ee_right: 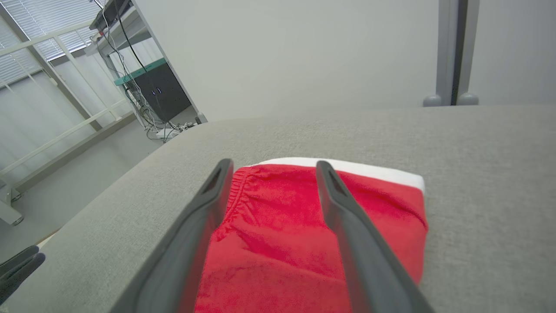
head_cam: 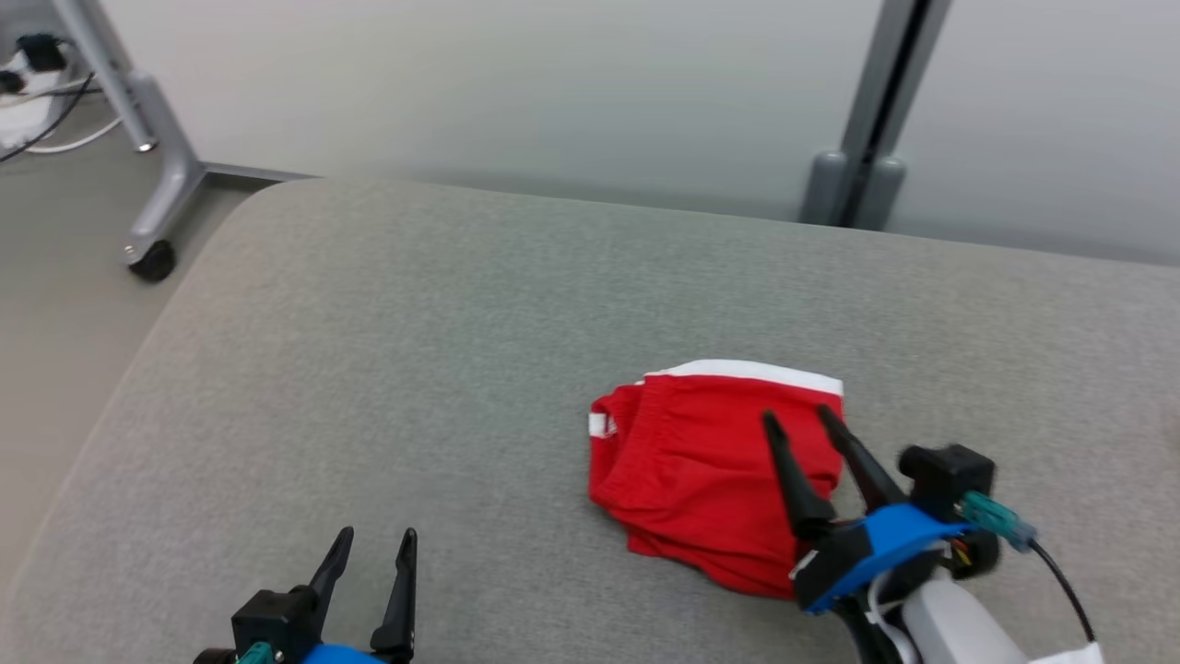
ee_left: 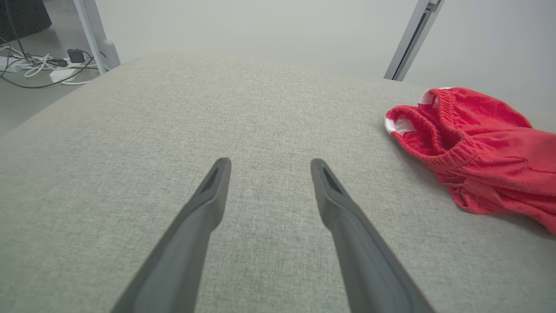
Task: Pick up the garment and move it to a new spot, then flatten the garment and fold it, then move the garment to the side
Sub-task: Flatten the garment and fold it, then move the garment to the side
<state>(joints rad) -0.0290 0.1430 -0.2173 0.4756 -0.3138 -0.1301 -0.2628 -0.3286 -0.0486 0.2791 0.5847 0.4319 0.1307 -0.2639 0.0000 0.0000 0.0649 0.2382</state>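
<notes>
Hovering our right tool (head_cam: 795,414), fingers apart, over the folded shorts (head_cam: 691,461), with the left tool (head_cam: 377,533) also spread, we are risking snagging a layer and undoing the fold.

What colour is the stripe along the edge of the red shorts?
White. The stripe on the red shorts shows best in the right wrist view.

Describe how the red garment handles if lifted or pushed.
The red garment is probably floppy: it lies in soft wrinkled layers, so lifting would likely unfold it. It looks thin, likely light. On the textured grey surface it may bunch rather than slide.
</notes>
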